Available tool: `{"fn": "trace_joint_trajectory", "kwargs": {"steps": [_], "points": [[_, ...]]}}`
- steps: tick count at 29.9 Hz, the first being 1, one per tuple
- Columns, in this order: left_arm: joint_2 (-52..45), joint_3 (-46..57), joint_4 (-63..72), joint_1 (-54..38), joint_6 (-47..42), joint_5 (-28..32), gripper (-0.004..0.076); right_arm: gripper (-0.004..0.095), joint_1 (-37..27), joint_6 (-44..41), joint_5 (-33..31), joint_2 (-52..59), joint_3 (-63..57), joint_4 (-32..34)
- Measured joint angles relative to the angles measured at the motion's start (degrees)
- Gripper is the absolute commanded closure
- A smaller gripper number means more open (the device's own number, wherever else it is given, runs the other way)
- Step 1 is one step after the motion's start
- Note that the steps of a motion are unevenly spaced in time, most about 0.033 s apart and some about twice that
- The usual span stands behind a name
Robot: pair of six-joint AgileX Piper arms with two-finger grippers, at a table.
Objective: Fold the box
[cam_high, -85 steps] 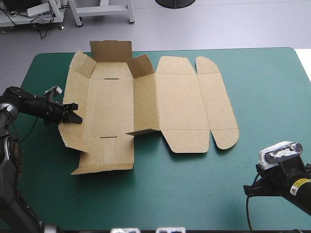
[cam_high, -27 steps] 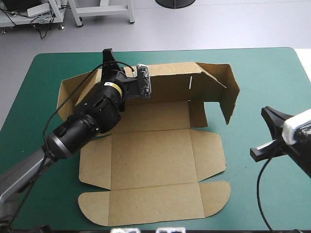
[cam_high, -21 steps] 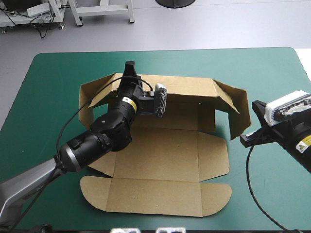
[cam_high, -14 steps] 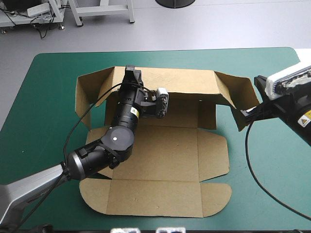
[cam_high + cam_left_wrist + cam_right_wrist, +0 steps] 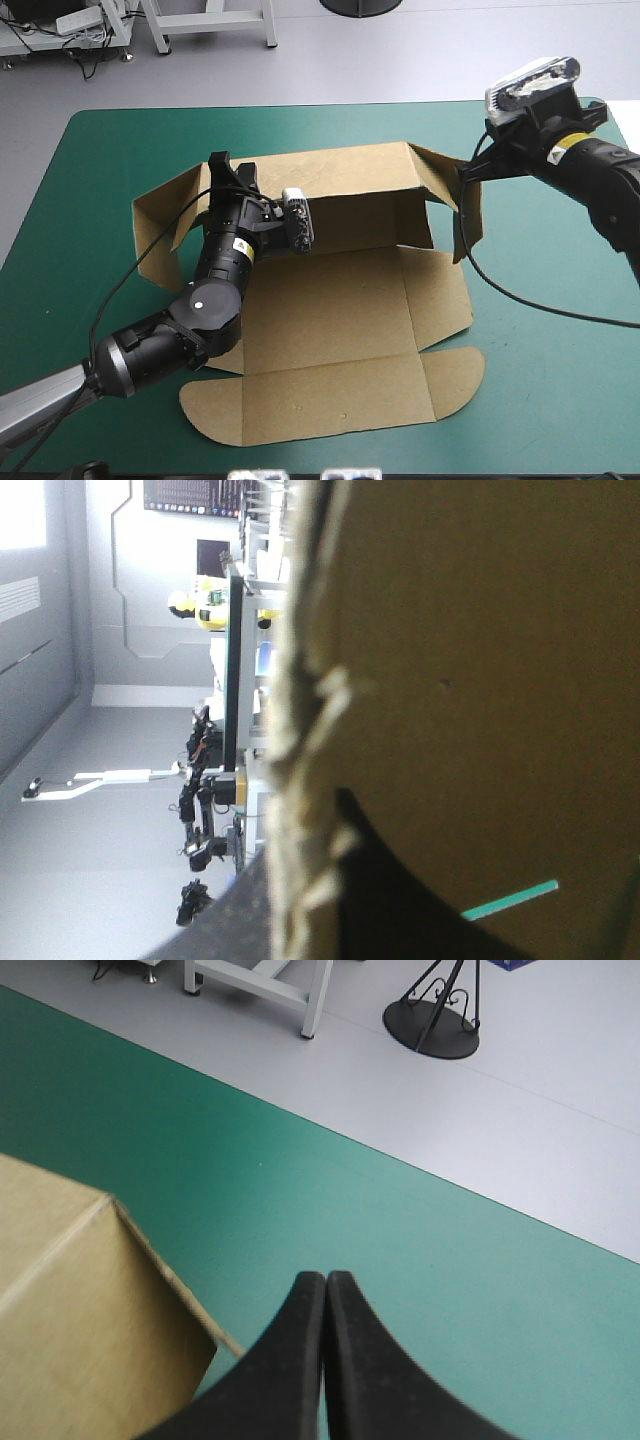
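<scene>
While over box (image 5: 330, 310), left arm (image 5: 215, 290) outstretched.

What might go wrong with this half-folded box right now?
The far wall seems held up by the left end effector's pinch; a slip could drop it flat. The right end effector, shut, sits beside a corner of the side flap without gripping it, so it might slide off or crease the box.

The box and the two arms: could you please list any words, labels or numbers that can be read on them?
No text can be read.
Left arm's yellow sticker: print too small to read.
Right arm's yellow sticker: print too small to read.
Box: plain brown board, no print visible.
</scene>
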State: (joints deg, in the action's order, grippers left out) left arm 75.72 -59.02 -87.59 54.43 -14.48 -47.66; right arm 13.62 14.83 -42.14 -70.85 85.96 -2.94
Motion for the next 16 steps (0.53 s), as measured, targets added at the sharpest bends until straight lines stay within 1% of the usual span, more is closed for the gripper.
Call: {"fn": "trace_joint_trajectory", "kwargs": {"steps": [5,10,16], "points": [[-0.54,2.61,0.29,0.0,-0.04,4.18,0.0734,0.0926,0.0,0.0,-0.46,-4.46,1.0,0.0],[-0.38,3.89,0.18,-2.46,-0.98,10.78,0.0734,0.0926,0.0,0.0,-0.5,-6.35,1.2,0.0],[0.07,4.0,0.15,-7.71,-3.06,13.37,0.0734,0.0926,-0.01,0.26,-0.33,-7.08,1.38,0.0]]}}
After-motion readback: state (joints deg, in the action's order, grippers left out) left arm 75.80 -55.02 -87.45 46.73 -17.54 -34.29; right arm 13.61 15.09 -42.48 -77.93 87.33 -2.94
